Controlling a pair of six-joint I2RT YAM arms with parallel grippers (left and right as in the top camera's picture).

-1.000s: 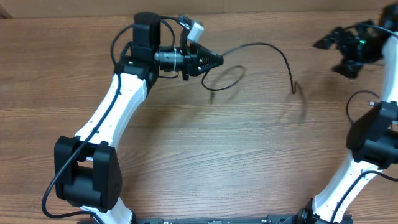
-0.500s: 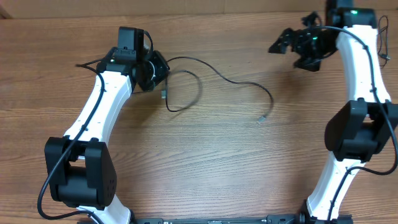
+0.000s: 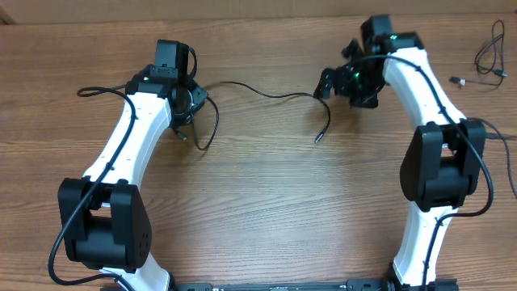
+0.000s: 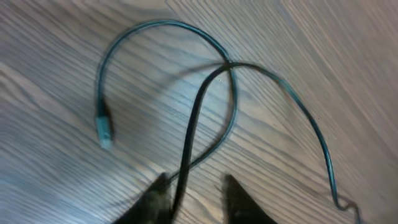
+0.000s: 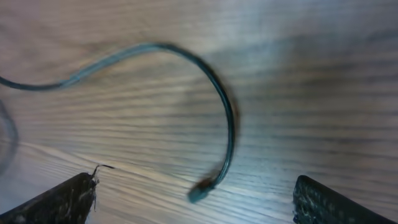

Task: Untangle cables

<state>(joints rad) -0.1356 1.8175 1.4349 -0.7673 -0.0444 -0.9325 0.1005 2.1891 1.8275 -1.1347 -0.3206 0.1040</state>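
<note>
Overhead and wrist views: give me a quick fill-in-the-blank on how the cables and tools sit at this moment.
1. In the left wrist view, the cable crosses itself, forming a ____.
2. The right tool stands wide ____, with the cable's plug seen between its fingers.
3. Overhead, a second cable lies apart, on the ____ arm's side of the table.

Missing words: loop; open; right

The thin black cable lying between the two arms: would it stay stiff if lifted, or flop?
Probably floppy: the cable lies in loose curves and loops over itself in the left wrist view. It is likely light, being so thin. Its small plug end would probably dangle and swing.
</note>
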